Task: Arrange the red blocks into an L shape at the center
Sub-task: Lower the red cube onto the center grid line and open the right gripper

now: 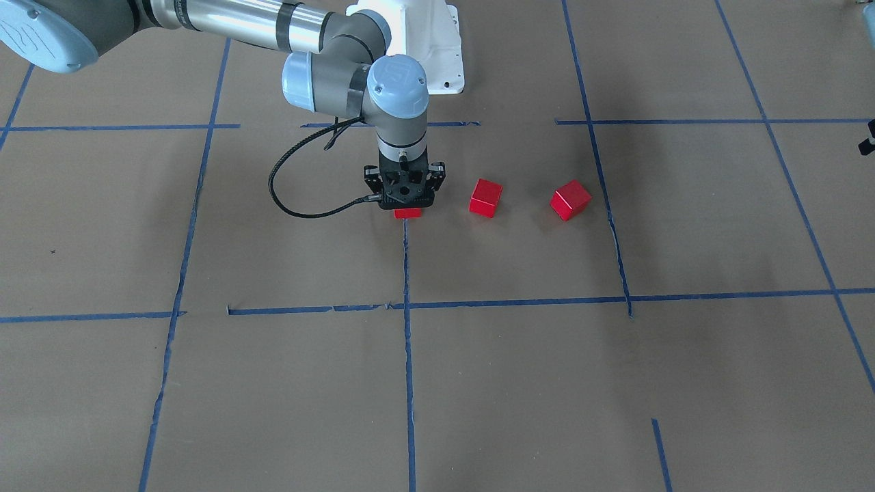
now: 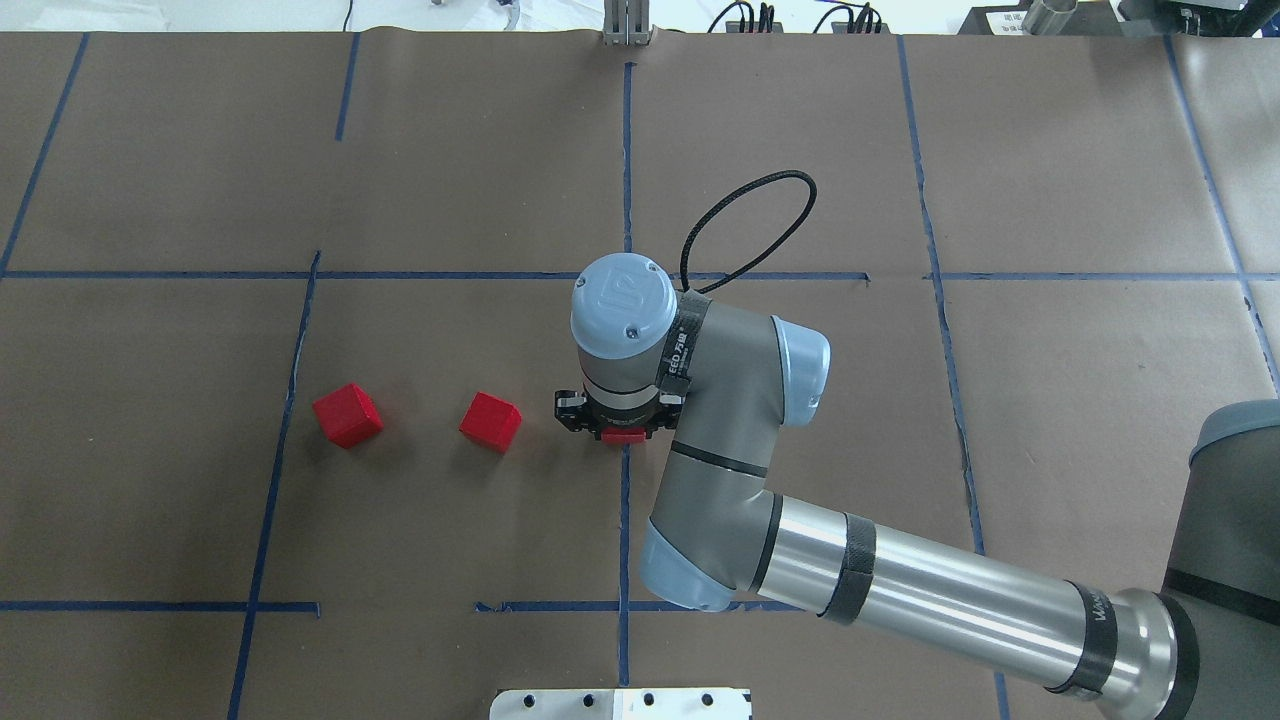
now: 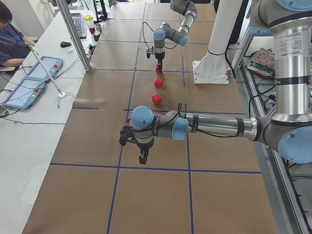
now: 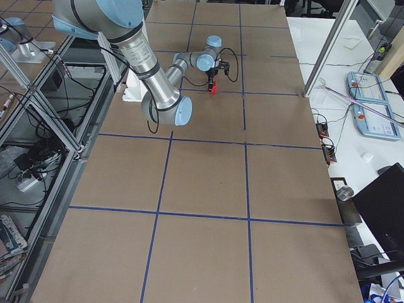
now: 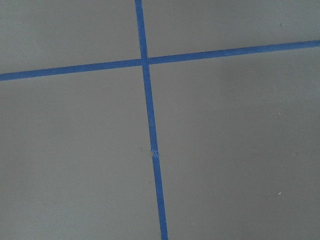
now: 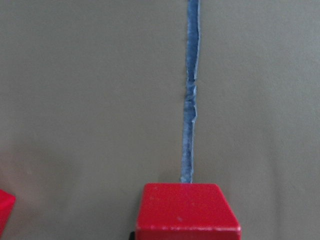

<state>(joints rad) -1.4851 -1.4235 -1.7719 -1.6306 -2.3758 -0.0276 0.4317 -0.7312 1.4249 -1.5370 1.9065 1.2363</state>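
Note:
Three red blocks lie in a row near the table's center. My right gripper (image 1: 408,203) points straight down and is shut on one red block (image 1: 408,212), low at the table by the end of a blue tape line; this block also shows in the overhead view (image 2: 624,436) and the right wrist view (image 6: 187,210). The second block (image 1: 485,198) and the third block (image 1: 571,199) lie apart, toward my left. My left gripper (image 3: 143,158) hovers over bare paper far from the blocks; I cannot tell if it is open or shut.
Brown paper with blue tape lines (image 2: 626,150) covers the table. The white robot base (image 1: 424,41) stands just behind the blocks. An operator (image 3: 9,39), control pads and a metal pole (image 3: 75,36) are on the far side of the table.

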